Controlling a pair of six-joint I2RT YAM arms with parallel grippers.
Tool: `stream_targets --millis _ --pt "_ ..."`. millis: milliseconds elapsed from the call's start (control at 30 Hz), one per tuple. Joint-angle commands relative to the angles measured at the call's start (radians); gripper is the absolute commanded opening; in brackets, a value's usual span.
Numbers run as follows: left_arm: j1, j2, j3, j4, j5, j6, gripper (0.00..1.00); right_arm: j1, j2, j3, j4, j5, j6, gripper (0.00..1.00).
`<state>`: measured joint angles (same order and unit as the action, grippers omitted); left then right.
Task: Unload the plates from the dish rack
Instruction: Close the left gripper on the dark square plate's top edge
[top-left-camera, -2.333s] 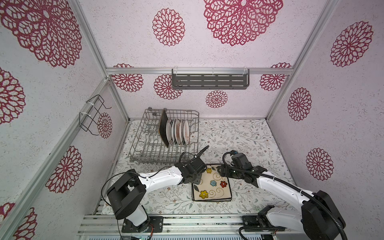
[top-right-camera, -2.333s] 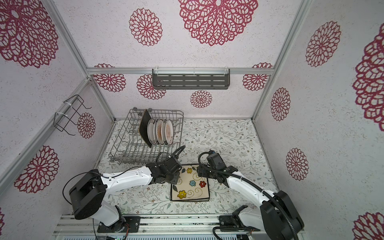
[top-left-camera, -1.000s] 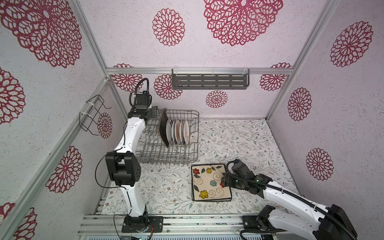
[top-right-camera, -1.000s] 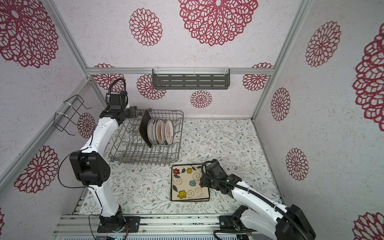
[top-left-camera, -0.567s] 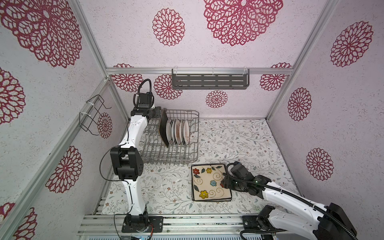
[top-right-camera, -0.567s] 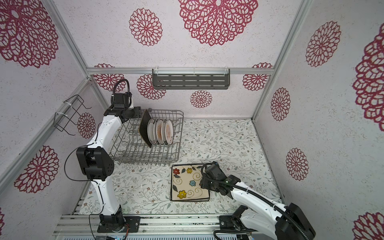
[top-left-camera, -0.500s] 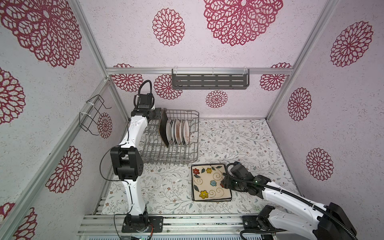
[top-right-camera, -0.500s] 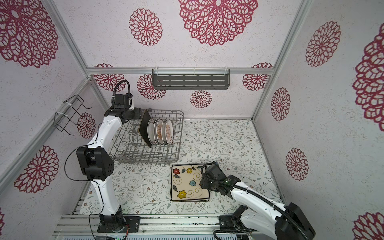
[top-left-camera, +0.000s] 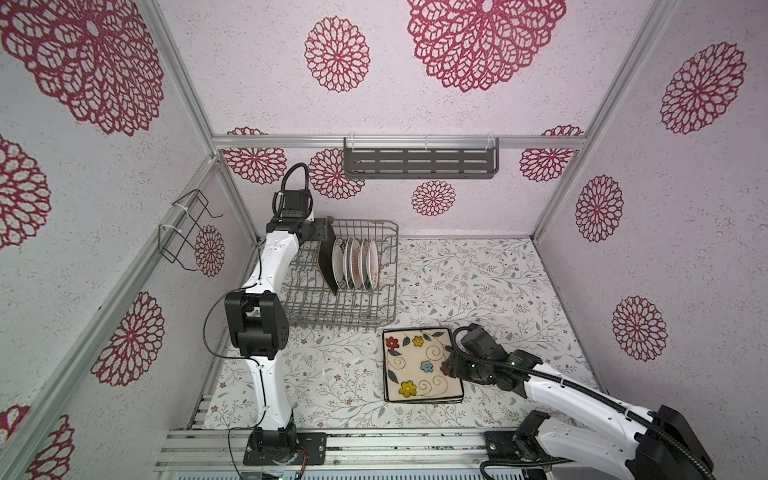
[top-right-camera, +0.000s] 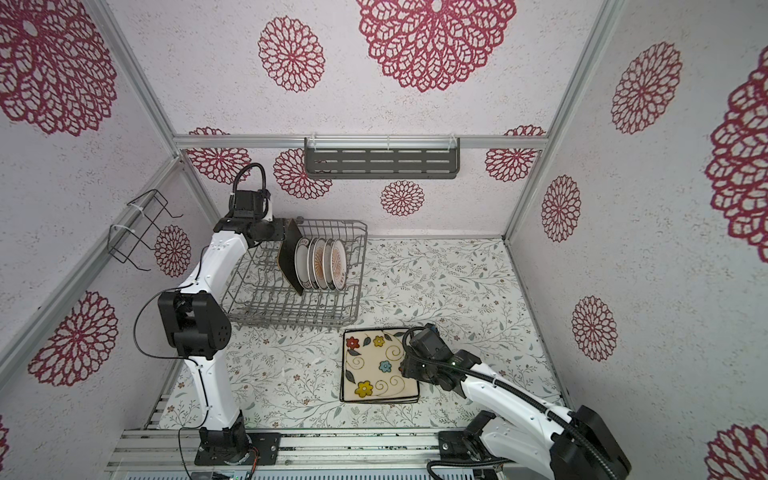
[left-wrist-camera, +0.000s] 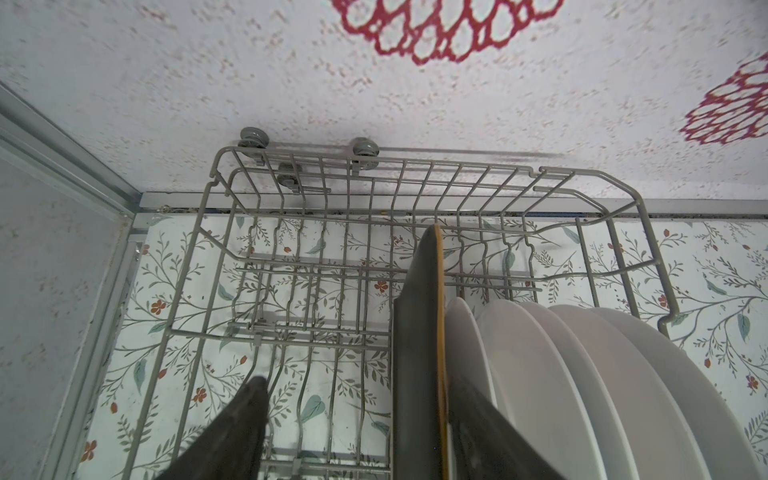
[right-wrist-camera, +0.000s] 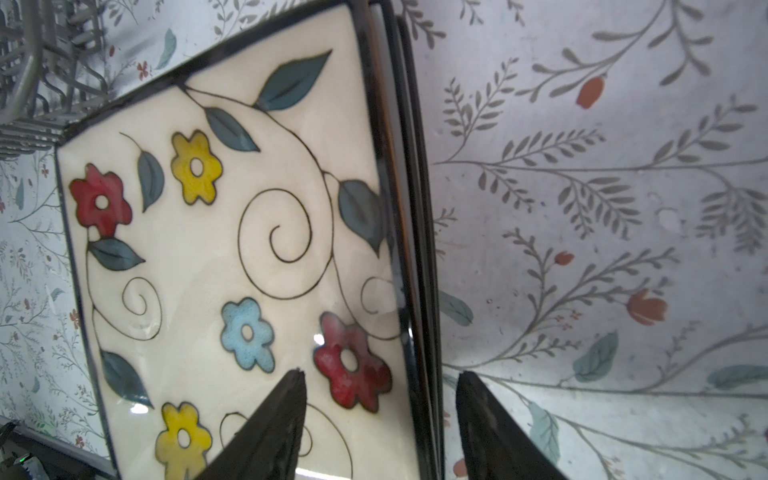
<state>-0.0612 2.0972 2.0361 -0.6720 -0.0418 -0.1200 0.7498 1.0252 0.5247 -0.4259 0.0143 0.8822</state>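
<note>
My left pincer (left-wrist-camera: 359, 382) is spread wide over the top edge of the dark brown plate (left-wrist-camera: 415, 332). One finger hangs over the bare tines of the dish rack (left-wrist-camera: 415, 174). The other sits in the narrow gap between that plate and the first of the small round white plates (left-wrist-camera: 540, 374), and nothing is clamped yet.

The brown plate stands on edge in the rack, at the end of the row that faces the rack's empty half, with the round plates packed just beside it.

I think I should shift toward the plate until it is centred between my pads, so that closing does not push it against its neighbour. Then I would take a deep bite and pull up along the tines until it clears the rack's raised side.

My right pincer (right-wrist-camera: 380, 373) is also open and empty. It straddles the rim of the floral plate (right-wrist-camera: 208, 249), which tops a stack lying flat just off the rack's near corner.
</note>
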Motion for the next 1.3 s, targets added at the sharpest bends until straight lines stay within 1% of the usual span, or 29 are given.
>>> stream_targets --millis 0,100,267,400,467,533,600,800,933,1133,1267 --pt "-0.01 0.006 -0.015 0.001 0.002 0.026 0.7 0.005 -0.023 -0.01 -0.01 0.022 0.03 0.61" --pt "-0.011 -0.013 -0.047 0.035 0.02 0.018 0.7 0.005 -0.018 -0.012 -0.008 0.023 0.029 0.61" --pt "-0.019 0.007 -0.029 0.009 0.034 0.018 0.68 0.005 -0.001 -0.002 -0.011 0.021 0.021 0.61" --pt "-0.028 0.03 -0.017 -0.013 0.029 0.027 0.61 0.005 0.014 0.007 -0.013 0.022 0.006 0.61" --pt "-0.032 0.039 -0.006 -0.024 0.03 0.031 0.51 0.005 0.021 0.011 -0.014 0.021 0.0 0.61" --pt "-0.034 0.047 0.006 -0.034 0.027 0.033 0.38 0.003 0.031 0.015 -0.014 0.023 -0.005 0.61" --pt "-0.036 0.049 0.014 -0.04 0.026 0.034 0.28 0.003 0.039 0.018 -0.012 0.021 -0.01 0.61" --pt "-0.037 0.043 0.019 -0.041 0.011 0.034 0.11 0.003 0.059 0.021 0.002 0.019 -0.017 0.61" --pt "-0.04 0.037 0.027 -0.046 0.0 0.028 0.06 0.003 0.07 0.024 0.004 0.02 -0.022 0.61" --pt "-0.058 0.018 0.045 -0.051 -0.032 0.026 0.01 0.003 0.075 0.026 0.008 0.026 -0.027 0.61" --pt "-0.073 -0.008 0.055 -0.044 -0.085 0.022 0.0 0.002 0.078 0.022 0.013 0.026 -0.031 0.61"
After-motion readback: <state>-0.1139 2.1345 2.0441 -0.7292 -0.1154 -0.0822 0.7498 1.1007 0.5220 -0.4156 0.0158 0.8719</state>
